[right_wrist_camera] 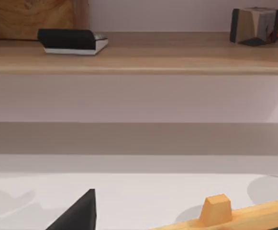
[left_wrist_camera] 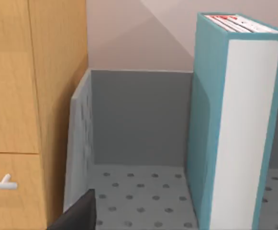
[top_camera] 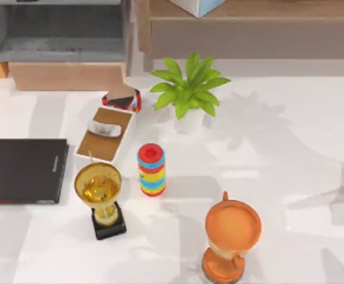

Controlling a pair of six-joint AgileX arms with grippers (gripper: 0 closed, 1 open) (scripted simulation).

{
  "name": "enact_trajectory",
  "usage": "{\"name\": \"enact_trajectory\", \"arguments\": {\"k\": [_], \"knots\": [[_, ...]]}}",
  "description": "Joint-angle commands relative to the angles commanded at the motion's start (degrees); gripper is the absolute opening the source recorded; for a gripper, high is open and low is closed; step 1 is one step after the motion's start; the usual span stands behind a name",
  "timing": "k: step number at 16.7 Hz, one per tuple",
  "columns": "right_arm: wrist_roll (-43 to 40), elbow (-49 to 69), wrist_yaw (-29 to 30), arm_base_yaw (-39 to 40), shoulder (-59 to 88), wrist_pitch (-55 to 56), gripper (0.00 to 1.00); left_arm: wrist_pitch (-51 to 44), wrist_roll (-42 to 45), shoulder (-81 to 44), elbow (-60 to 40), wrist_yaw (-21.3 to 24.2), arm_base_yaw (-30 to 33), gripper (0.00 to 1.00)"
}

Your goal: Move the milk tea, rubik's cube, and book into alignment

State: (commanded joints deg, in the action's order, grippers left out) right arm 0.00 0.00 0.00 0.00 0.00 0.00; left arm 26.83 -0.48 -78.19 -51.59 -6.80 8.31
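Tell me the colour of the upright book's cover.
Teal-blue, with white page edges; the book shows best in the left wrist view, standing on a grey dotted floor.

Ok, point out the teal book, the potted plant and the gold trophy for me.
teal book (left_wrist_camera: 237, 129): left wrist view, on its white page edge.
potted plant (top_camera: 188, 89): top view, on the green leaves.
gold trophy (top_camera: 97, 184): top view, on the inside of its cup.

I read the book (left_wrist_camera: 239, 124) as matt teal cover, plain white paper edges. Gold trophy (top_camera: 98, 188) glossy metal. Table (top_camera: 278, 154) smooth white. Shelf (right_wrist_camera: 139, 52) wood grain.
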Motion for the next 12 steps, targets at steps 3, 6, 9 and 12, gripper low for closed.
{"name": "enact_trajectory", "arguments": {"k": [3, 6, 9, 12], "knots": [[0.0, 0.0, 0.0, 0.0, 0.0, 0.0, 1.0, 4.93, -0.09, -15.52, -9.55, -1.25, 1.53, 1.0], [0.0, 0.0, 0.0, 0.0, 0.0, 0.0, 1.0, 8.48, -0.15, -25.67, -16.36, -2.14, 2.64, 1.0], [0.0, 0.0, 0.0, 0.0, 0.0, 0.0, 1.0, 10.23, -0.18, -30.33, -19.7, -2.55, 3.21, 1.0], [0.0, 0.0, 0.0, 0.0, 0.0, 0.0, 1.0, 10.36, -0.19, -30.67, -19.95, -2.58, 3.25, 1.0]]}}
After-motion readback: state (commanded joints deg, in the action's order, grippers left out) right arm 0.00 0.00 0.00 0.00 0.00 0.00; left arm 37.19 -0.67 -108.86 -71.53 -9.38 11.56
